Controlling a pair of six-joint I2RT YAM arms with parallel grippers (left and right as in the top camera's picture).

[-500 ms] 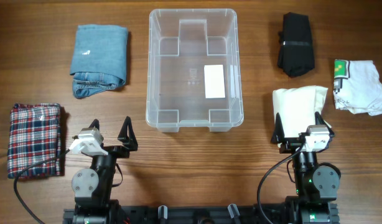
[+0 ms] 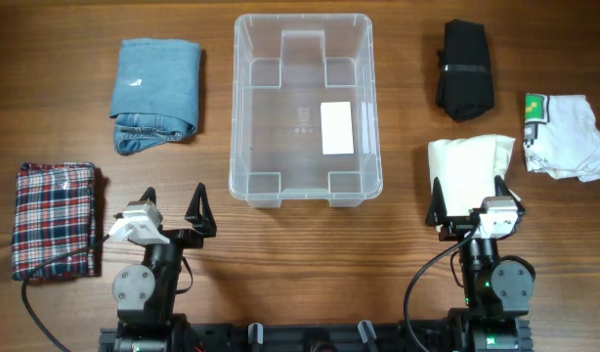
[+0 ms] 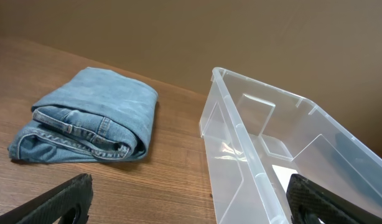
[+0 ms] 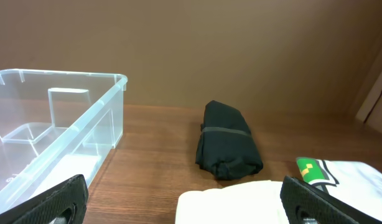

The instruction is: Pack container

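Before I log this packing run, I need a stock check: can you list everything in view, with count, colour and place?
container: 1, clear, table centre, nothing inside
label: 1, white, on the container's base
jeans: 1 folded pair, blue, left of the container, far side
plaid cloth: 1 folded, red and blue check, left edge, near side
black garment: 1 bundled, black, right of the container, far side
white garment: 1, white with green print, right edge
cream cloth: 1 folded, cream, right of the container, near side
table: 1, brown wood
left gripper: 1, black, open, near left
right gripper: 1, black, open, by the cream cloth's near edge
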